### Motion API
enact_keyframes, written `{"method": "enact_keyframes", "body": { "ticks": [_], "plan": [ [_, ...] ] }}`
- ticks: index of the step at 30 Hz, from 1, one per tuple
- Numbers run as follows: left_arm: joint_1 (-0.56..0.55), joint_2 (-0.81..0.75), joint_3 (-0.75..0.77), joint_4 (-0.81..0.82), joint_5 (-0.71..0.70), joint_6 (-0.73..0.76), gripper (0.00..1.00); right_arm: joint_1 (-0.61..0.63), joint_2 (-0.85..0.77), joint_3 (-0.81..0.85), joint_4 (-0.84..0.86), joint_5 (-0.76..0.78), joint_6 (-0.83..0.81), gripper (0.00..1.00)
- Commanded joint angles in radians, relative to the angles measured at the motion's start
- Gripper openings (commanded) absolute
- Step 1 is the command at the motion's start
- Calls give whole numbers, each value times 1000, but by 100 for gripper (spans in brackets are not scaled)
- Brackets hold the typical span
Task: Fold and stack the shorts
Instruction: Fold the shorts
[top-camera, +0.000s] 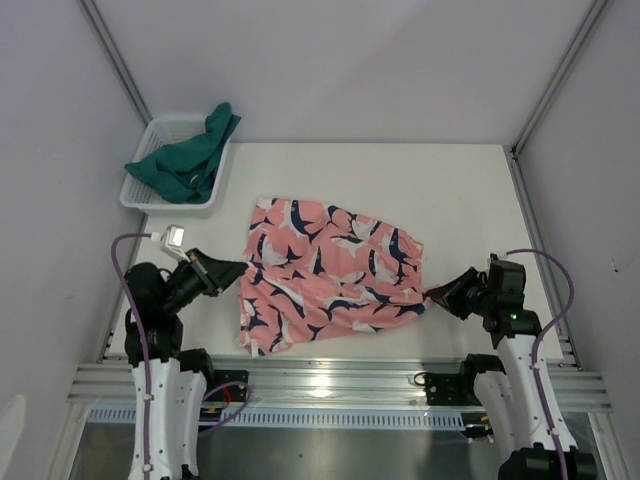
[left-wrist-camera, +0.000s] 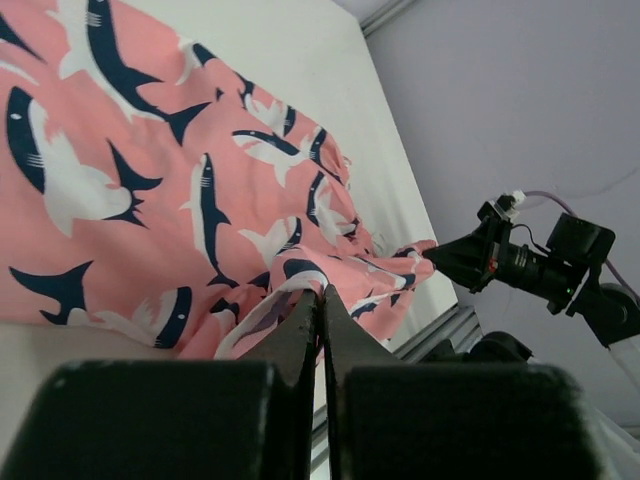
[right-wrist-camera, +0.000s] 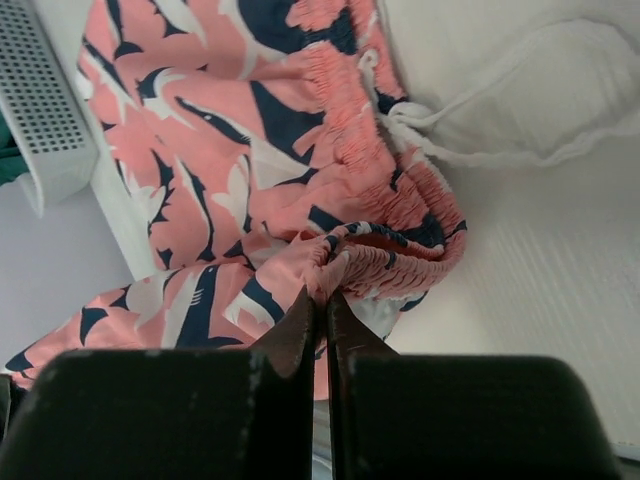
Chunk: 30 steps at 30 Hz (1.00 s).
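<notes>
The salmon-pink shark-print shorts (top-camera: 325, 270) lie spread across the middle of the table, stretched between both arms. My left gripper (top-camera: 240, 268) is shut on their left edge; in the left wrist view the tips (left-wrist-camera: 322, 292) pinch a fold of the hem of the shorts (left-wrist-camera: 150, 150). My right gripper (top-camera: 432, 294) is shut on the right end; in the right wrist view its tips (right-wrist-camera: 325, 295) clamp the gathered elastic waistband (right-wrist-camera: 400, 250). A white drawstring (right-wrist-camera: 480, 150) trails onto the table. The dark teal shorts (top-camera: 190, 160) lie bunched in the basket.
The white mesh basket (top-camera: 170, 118) stands at the table's back left corner, and its side shows in the right wrist view (right-wrist-camera: 45, 110). Grey walls with metal frame posts close in the table on three sides. An aluminium rail (top-camera: 330, 380) runs along the near edge.
</notes>
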Motion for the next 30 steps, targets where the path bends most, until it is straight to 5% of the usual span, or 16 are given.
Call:
{"method": "enact_keyframes", "body": {
  "ticks": [1, 10, 30],
  "plan": [
    [-5, 89, -13, 159, -48, -7, 0, 0, 83, 8, 99, 46, -34, 0],
    [-5, 376, 112, 380, -106, -44, 0, 0, 405, 148, 254, 64, -41, 0],
    [-5, 778, 323, 704, -193, -150, 0, 53, 775, 471, 392, 96, 45, 0]
  ]
}}
